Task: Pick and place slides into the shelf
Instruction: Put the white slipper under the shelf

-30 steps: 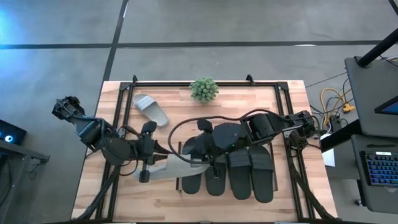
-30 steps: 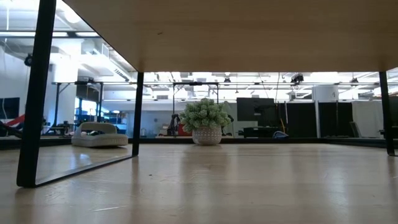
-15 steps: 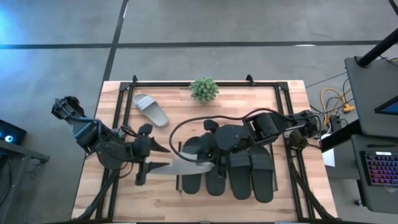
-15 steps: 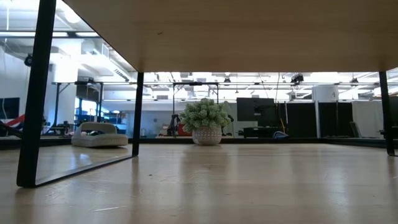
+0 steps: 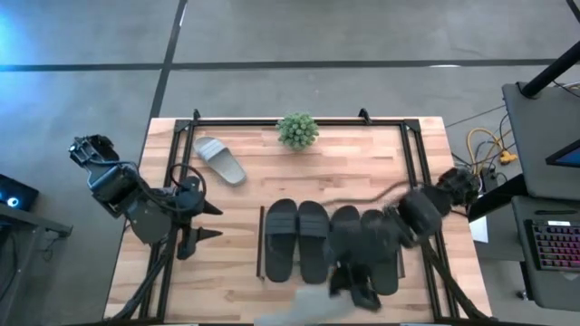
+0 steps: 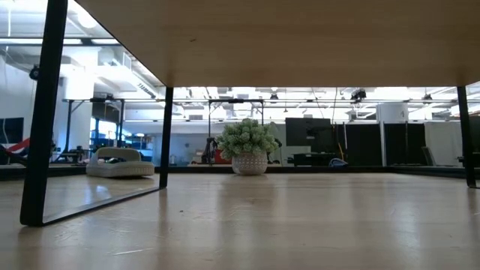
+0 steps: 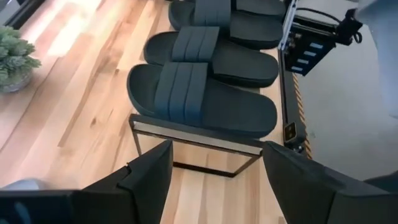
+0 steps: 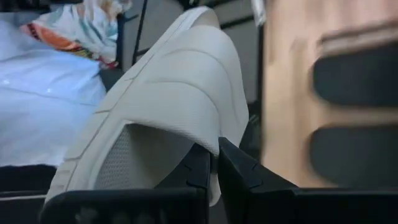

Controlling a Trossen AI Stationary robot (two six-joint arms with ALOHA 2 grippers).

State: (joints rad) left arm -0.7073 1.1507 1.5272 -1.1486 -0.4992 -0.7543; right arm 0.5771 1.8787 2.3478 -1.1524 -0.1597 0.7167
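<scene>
Several black slides (image 5: pixel 313 240) lie side by side, soles down, on the shelf (image 5: pixel 261 244), and also show in the left wrist view (image 7: pixel 199 93). A light grey slide (image 5: pixel 219 158) rests sole down on the table at the far left. A second light grey slide (image 8: pixel 168 93) is in my right gripper (image 5: pixel 352 288), which is shut on it near the table's near edge, where the slide (image 5: pixel 313 308) shows blurred. My left gripper (image 5: pixel 195 231) stands open and empty to the left of the shelf (image 7: pixel 193 134). My right gripper pinches the light grey slide by the edge of its wide strap (image 8: pixel 208 138) between its two fingers (image 8: pixel 239 168). The slide is lifted clear of the table and the shelf. It stands tilted beyond the fingers and reaches toward the table's near edge.
A small potted plant (image 5: pixel 297 129) stands at the table's far middle. A black tube frame (image 5: pixel 177 154) runs round the table top. Bare wood lies between the far grey slide and the shelf.
My left gripper has opened, let go of the light grey slide and drawn back toward the table's left edge. My right gripper, still shut on that slide, has swung it off the shelf's left end toward the table's near right, rolling as it went.
</scene>
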